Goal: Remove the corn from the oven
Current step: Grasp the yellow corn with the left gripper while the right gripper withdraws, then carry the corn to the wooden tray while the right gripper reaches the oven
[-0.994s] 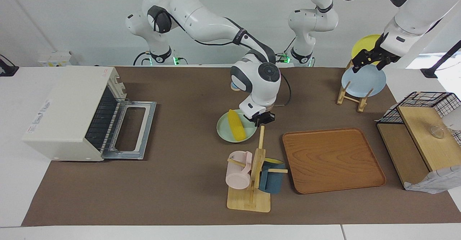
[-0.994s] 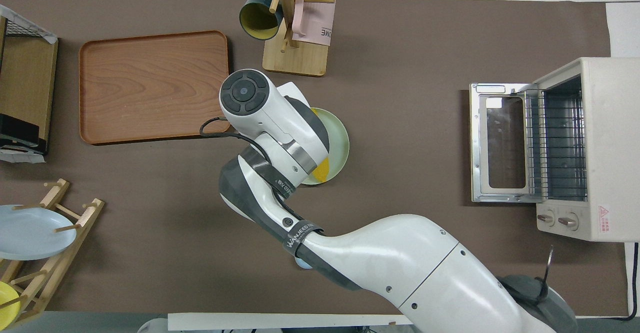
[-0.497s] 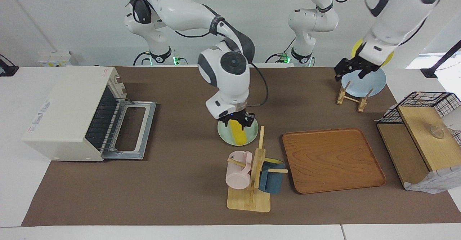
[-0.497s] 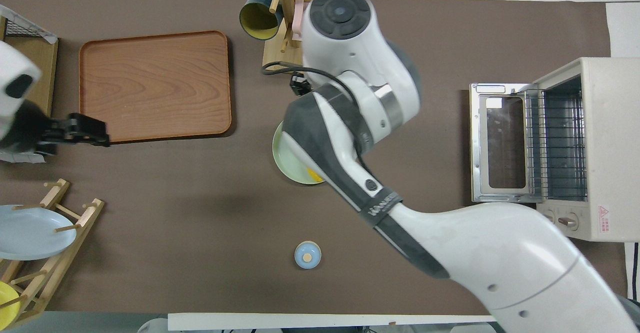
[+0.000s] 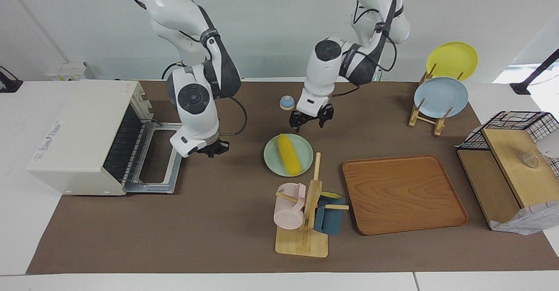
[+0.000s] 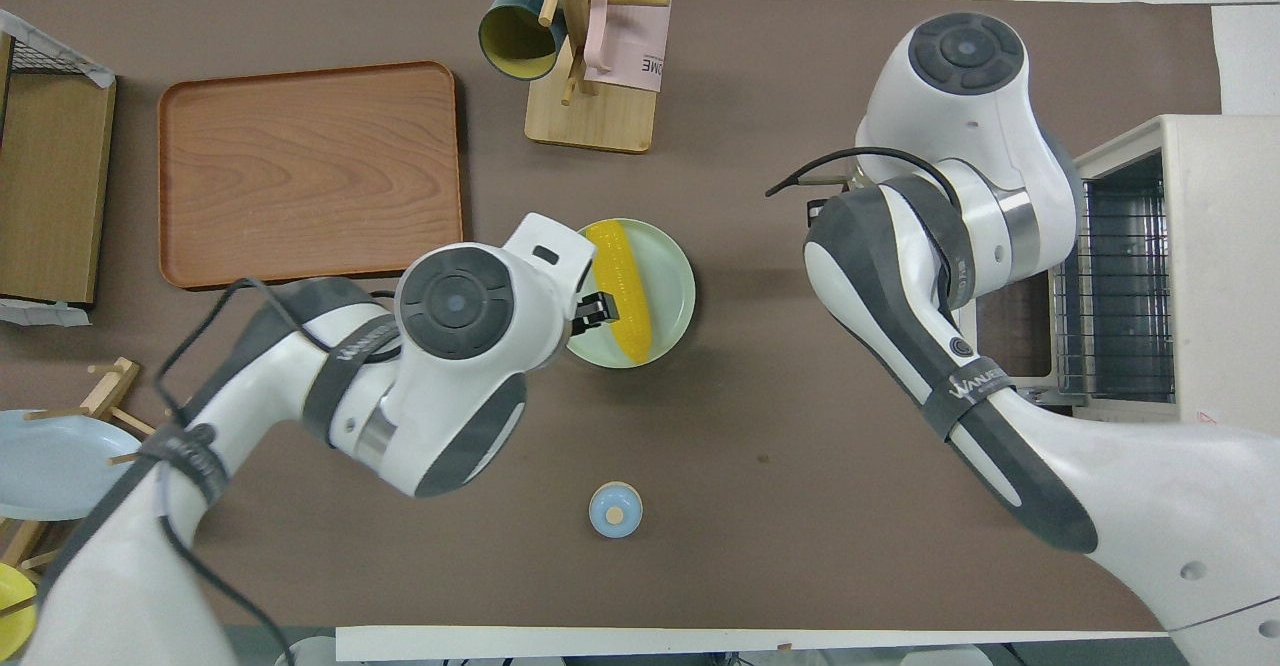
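The yellow corn [image 5: 289,153] lies on a pale green plate [image 5: 271,157] in the middle of the table, outside the oven; it also shows in the overhead view [image 6: 618,289]. The cream-white oven [image 5: 83,129] stands at the right arm's end with its door [image 5: 162,186] folded down and its rack bare. My right gripper [image 5: 212,148] hangs low beside the door's edge, between the oven and the plate. My left gripper [image 5: 311,119] is open and empty, over the table just by the plate's rim on the robots' side.
A mug tree [image 5: 305,214] with a pink and a blue mug stands beside the plate, farther from the robots. A wooden tray [image 5: 404,192], a plate rack [image 5: 439,96], a wire basket [image 5: 519,122] and a small blue cap [image 5: 287,102] are also there.
My right gripper has lifted and swung from the plate to the oven door. My left arm has swung from the plate rack to the plate. The corn stays on the plate.
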